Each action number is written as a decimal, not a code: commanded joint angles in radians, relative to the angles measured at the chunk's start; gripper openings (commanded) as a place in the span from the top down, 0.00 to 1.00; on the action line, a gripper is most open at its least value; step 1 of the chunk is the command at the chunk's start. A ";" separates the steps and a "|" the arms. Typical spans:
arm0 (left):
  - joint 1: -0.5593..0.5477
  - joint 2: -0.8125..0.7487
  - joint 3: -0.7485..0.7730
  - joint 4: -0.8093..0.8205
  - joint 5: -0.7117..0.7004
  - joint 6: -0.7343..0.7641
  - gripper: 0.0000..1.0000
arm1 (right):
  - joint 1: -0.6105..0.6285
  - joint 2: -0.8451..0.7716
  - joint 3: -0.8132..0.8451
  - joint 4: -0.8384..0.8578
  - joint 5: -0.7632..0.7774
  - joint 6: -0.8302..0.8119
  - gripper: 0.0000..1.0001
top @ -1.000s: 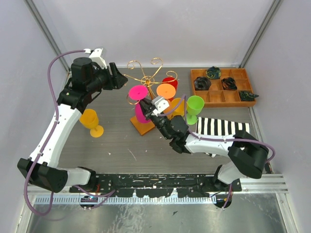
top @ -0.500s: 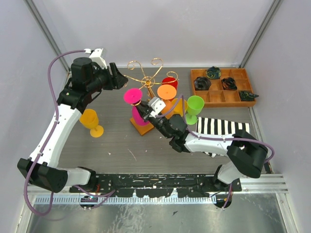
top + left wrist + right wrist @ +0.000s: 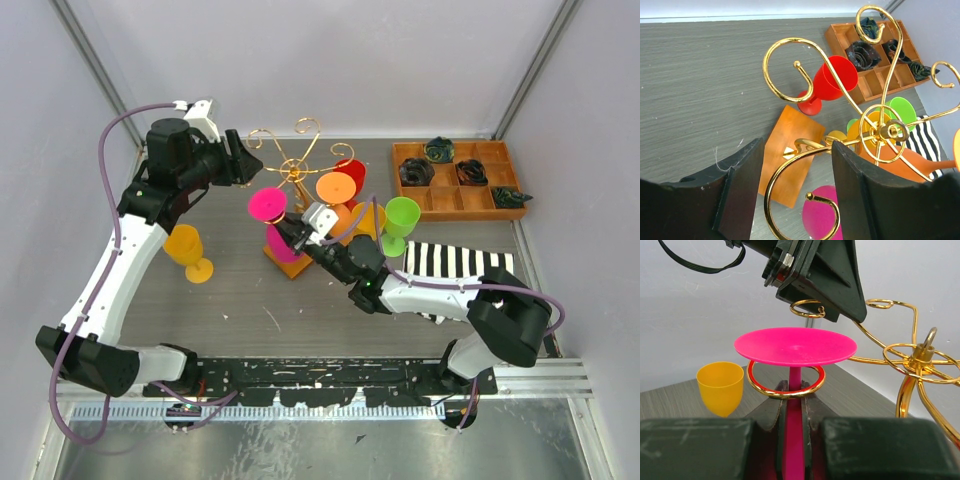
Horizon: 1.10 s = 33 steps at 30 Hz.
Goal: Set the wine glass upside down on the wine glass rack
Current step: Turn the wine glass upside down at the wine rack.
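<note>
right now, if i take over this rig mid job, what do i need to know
Left gripper: open, straddling a gold arm of the rack, not closed on it.
Right gripper: shut on the stem of the pink glass, held upside down.
Where: the stem sits inside a gold loop, the foot just above it. An orange glass appears to hang on the rack already; a yellow glass stands upright off to the left.
Done: pick, flip, threading.
Left: lower until the foot rests on the loop, release, back out.
</note>
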<state>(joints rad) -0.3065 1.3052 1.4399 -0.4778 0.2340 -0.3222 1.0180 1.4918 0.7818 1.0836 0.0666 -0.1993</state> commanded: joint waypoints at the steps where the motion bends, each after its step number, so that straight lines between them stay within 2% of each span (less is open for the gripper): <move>1: 0.005 -0.002 0.007 0.001 0.002 0.011 0.37 | 0.015 -0.029 0.046 0.007 -0.009 0.015 0.99; 5: 0.006 -0.001 0.007 0.001 0.005 0.009 0.37 | 0.013 -0.008 0.084 -0.023 0.038 0.007 0.99; 16: 0.004 0.002 0.007 -0.003 0.007 0.009 0.37 | 0.011 0.019 0.117 -0.027 0.024 0.008 0.99; 23: 0.005 0.005 0.005 -0.002 0.012 0.008 0.37 | 0.005 0.044 0.072 0.127 -0.035 -0.001 0.99; 33: 0.005 0.006 0.008 -0.004 0.013 0.008 0.37 | 0.005 0.085 0.062 0.195 -0.034 -0.016 0.99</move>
<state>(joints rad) -0.3054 1.3064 1.4399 -0.4782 0.2348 -0.3222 1.0210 1.5864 0.8410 1.1519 0.0566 -0.2066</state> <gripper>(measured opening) 0.628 0.152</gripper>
